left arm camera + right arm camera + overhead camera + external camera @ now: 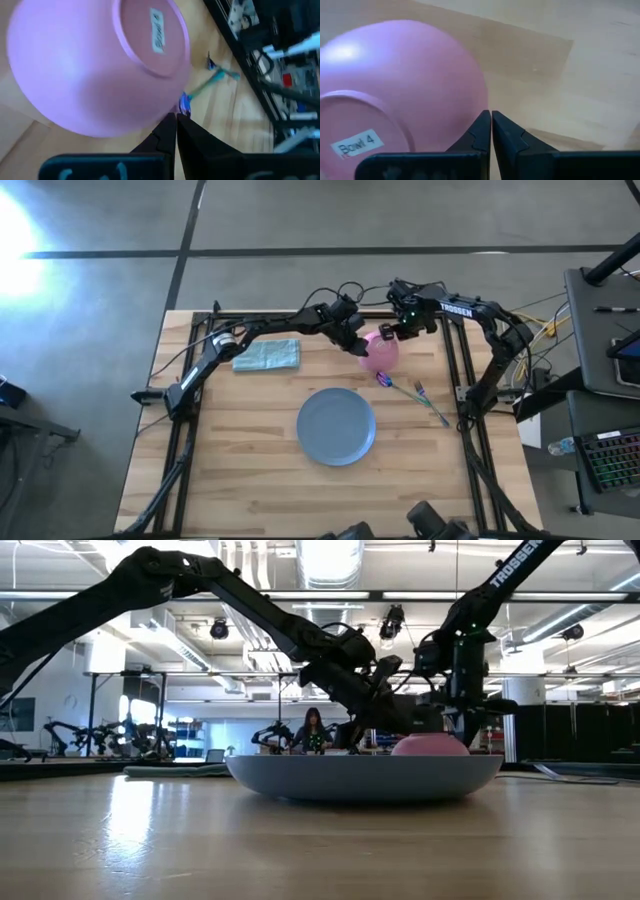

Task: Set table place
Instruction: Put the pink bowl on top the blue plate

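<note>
A folded cloth (267, 355) lies left on the counter (240, 480). The blue plate (336, 426) sits centred. Left gripper (357, 343) and right gripper (388, 333), fingers pressed together, flank the upturned pink bowl (380, 352); spoon (388, 383) and fork (431, 403) lie unplaced, so little is done.

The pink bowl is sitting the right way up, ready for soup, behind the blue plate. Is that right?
No. The pink bowl is upside down: both wrist views show its base, with a label, facing out. It does sit behind the blue plate, as the high view shows.
</note>
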